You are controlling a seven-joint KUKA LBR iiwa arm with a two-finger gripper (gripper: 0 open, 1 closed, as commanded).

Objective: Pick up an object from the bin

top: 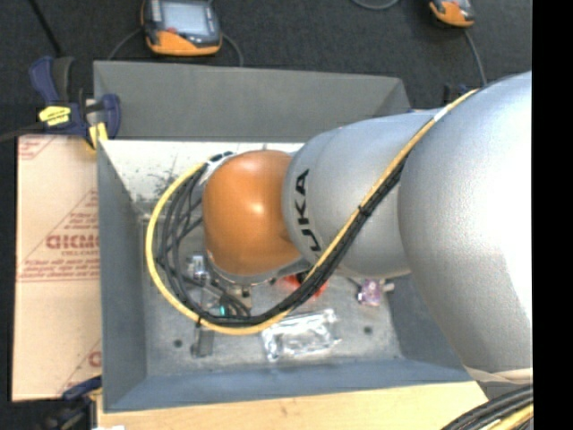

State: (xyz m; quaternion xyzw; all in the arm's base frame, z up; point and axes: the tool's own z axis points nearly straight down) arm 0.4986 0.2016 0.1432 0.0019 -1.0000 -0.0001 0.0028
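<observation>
Arm filling the grey bin, gripper hanging low over the view's left part of the floor

The broad, smooth silver arm (430, 204) and its glossy, rounded orange cover (246, 213) are blocking much of the grey metal bin (121, 267), and a loop of black and yellow cables (170, 240) is curving round the wrist. The gripper (208, 316) is sitting beneath the cover, close to the speckled floor; whether it is wide, narrow or holding something cannot be told. Nearest to it, just to its right in the view, a crinkled clear plastic packet (300, 334) is lying flat near the front wall. A small red thing (288, 282) is peeking out from under the arm, and a small purple thing (369, 294) is lying further right. Which of these the gripper is over cannot be told.
</observation>
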